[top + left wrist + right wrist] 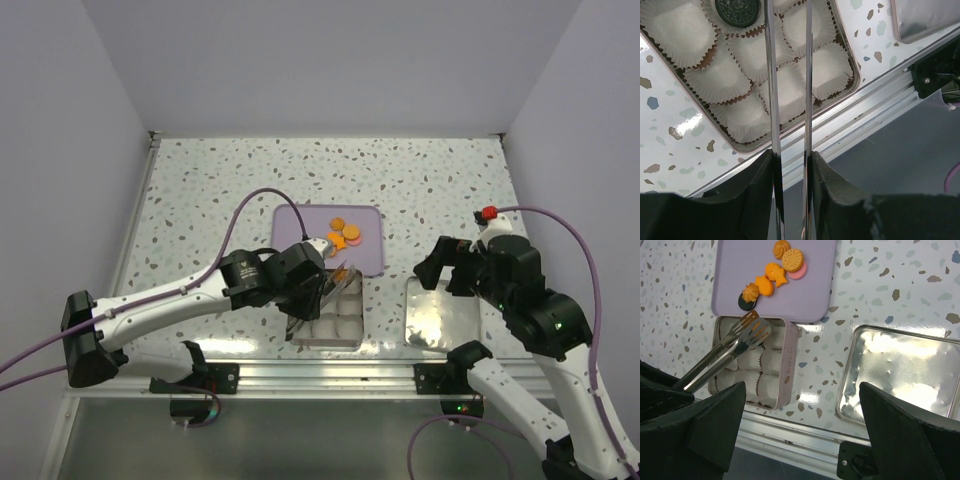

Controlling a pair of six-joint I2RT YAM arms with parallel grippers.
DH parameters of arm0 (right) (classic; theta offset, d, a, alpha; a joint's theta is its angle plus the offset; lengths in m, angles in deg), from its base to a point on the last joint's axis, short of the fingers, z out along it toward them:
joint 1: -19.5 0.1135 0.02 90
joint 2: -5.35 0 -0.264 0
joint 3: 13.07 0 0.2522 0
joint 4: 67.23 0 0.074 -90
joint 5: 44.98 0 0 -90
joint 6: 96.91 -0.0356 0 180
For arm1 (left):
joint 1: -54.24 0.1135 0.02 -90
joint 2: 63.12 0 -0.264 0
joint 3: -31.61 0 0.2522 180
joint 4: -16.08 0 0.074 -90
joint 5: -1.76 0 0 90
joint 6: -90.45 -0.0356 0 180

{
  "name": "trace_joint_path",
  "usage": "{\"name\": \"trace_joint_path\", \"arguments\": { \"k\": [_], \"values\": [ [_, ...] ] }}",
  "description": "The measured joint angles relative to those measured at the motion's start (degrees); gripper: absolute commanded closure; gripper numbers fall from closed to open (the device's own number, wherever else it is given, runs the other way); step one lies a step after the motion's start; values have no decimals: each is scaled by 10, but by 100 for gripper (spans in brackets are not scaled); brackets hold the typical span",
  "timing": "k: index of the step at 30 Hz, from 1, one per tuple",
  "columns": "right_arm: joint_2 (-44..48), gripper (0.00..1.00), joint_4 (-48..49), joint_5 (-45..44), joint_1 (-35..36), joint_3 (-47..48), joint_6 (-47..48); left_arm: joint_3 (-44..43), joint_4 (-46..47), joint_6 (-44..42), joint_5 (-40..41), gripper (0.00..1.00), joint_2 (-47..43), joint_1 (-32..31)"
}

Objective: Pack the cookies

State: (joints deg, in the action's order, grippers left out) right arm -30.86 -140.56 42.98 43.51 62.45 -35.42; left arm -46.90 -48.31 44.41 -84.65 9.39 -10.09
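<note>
Right wrist view: cookies (775, 275) on tray (810, 295), upper centre; left gripper (790, 165) clamped on tongs (725, 357) above tin (790, 365), right gripper (801, 405) wide, empty; you centre tongs over a free cup (715, 82) before opening them.

Desk (420, 180): white speckled surface, walled on three sides, bounded at the near edge by a metal rail (330, 375). Three items are seen lying directly on it. A lavender tray (300, 222) is placed near the middle. A square tin (790, 365) is set just against the tray's near edge. A shiny lid (435, 320) is laid to the tin's right, with bare desk between them.
</note>
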Motion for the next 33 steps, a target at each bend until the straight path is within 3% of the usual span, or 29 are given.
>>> {"name": "trace_joint_path", "arguments": {
  "k": [9,33],
  "values": [
    [0,1,-1,0,0,-2,0,7,5,0,1,52,0,-2],
    [-2,1,4,0,0,-12,-4,-42,-31,0,37,55,-3,-2]
  ]
}}
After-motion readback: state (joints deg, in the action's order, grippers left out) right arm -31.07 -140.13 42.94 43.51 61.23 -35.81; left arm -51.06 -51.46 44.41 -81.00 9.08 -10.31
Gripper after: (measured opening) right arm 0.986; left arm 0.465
